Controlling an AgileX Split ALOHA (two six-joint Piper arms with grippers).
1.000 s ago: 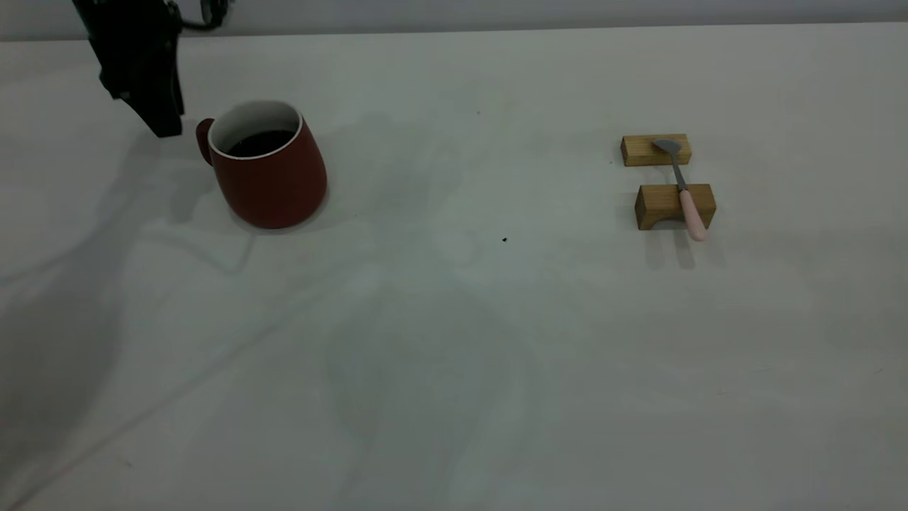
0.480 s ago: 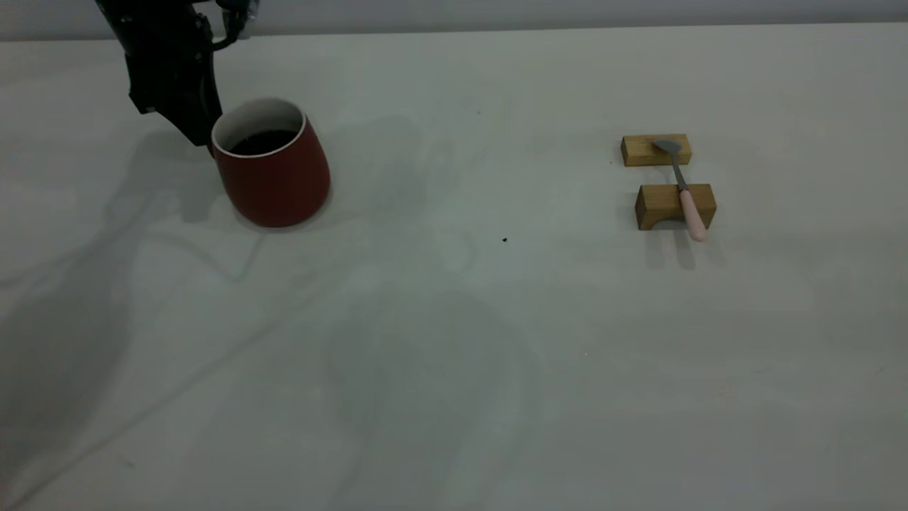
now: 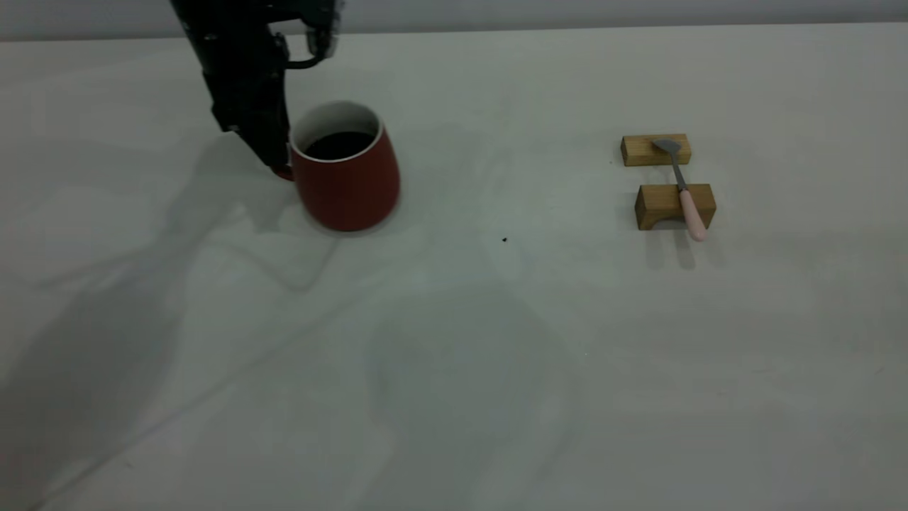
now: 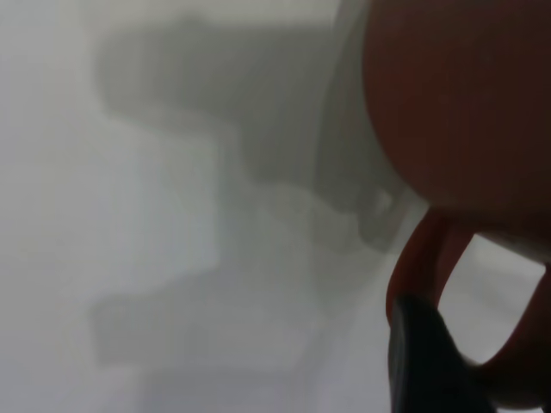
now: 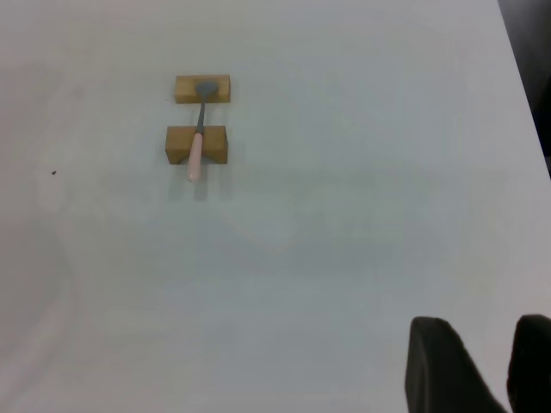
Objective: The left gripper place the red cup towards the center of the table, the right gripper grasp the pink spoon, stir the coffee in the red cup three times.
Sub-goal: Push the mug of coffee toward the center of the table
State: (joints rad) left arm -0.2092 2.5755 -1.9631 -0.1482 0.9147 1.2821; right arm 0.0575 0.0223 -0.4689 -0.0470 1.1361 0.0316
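The left gripper [image 3: 273, 152], a black arm end with narrow black fingers, is seen at the upper left of the exterior frame, reaching down onto the loop handle [image 3: 284, 172] of the dark red rounded mug with white rim, the red cup [image 3: 345, 170]; in the left wrist view one black fingertip [image 4: 426, 361] is lodged at the red handle loop [image 4: 430, 258], so the gripper is judged to be hooked at the handle, still part open, though the second finger is not shown. The cup stands left of the frame's middle, upright, with the dark coffee [image 3: 339, 145] lying flat inside. The step in hand is judged to be the carrying or sliding of the cup towards the middle of the large off-white matte table [image 3: 454, 369], roughly towards the tiny dark speck [image 3: 504, 240]. For this to be done well, the cup should be kept level and moved slowly, since moving it by the handle lets a heavy mug swing or tip and the liquid could slop over the rim; it should be set down flat before the fingers are drawn away. The small pink spoon [image 3: 682, 186], grey metal bowl and pale pink handle, is laid across two tan wooden blocks [image 3: 674, 206] at the right of the frame, well apart from the cup. The right gripper [image 5: 486, 370] is held high over the table's near right side, its two black fingers slightly parted and empty, with the spoon [image 5: 197, 148] far off in its view.
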